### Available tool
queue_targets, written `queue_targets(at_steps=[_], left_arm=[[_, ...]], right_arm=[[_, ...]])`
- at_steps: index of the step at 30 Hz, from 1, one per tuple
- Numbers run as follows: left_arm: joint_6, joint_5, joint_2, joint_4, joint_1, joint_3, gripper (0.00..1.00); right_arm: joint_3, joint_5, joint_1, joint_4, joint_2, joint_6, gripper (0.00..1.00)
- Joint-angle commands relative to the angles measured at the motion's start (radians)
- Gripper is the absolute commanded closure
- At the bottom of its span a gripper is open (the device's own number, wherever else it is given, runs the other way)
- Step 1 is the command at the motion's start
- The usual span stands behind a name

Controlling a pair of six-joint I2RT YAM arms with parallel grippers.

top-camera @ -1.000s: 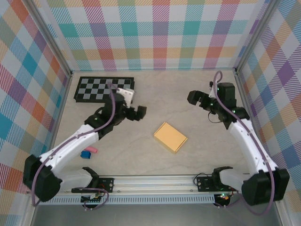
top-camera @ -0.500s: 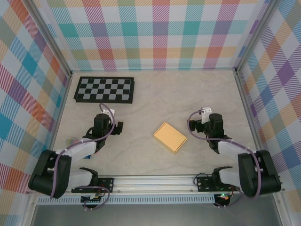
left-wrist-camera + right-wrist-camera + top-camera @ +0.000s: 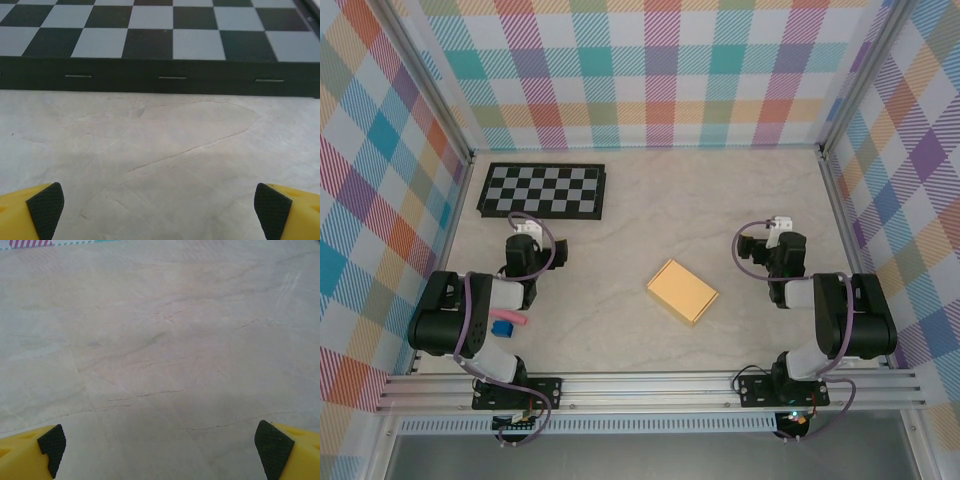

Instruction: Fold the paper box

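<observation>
Paper box [image 3: 682,291] lies flat on tabletop [image 3: 650,210], well apart from checkerboard [image 3: 542,190], off its near-right corner. Looks closed up; I judge folding done. Left end effector [image 3: 159,210] faces checkerboard, wide, empty. Right end effector [image 3: 165,450] wide, empty.

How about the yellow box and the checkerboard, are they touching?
Apart. The top view shows the paper box mid-table, with bare tabletop between it and the checkerboard at the back left.
</observation>
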State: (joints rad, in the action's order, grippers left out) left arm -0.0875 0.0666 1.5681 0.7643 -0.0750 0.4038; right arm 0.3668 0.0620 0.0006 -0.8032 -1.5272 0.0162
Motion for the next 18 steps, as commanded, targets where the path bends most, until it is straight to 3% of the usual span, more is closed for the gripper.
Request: queue_targets(at_steps=[1,18], left_arm=[[0.026,-0.042,0.003,0.066,0.006,0.009,0.00],[0.042,-0.009,-0.001,0.040,0.005,0.019,0.00]], right_arm=[[-0.003,-0.048,-0.002,-0.084,0.007,0.018,0.00],[0.055,-0.047,0.013,0.012,0.002,-0.001,0.00]])
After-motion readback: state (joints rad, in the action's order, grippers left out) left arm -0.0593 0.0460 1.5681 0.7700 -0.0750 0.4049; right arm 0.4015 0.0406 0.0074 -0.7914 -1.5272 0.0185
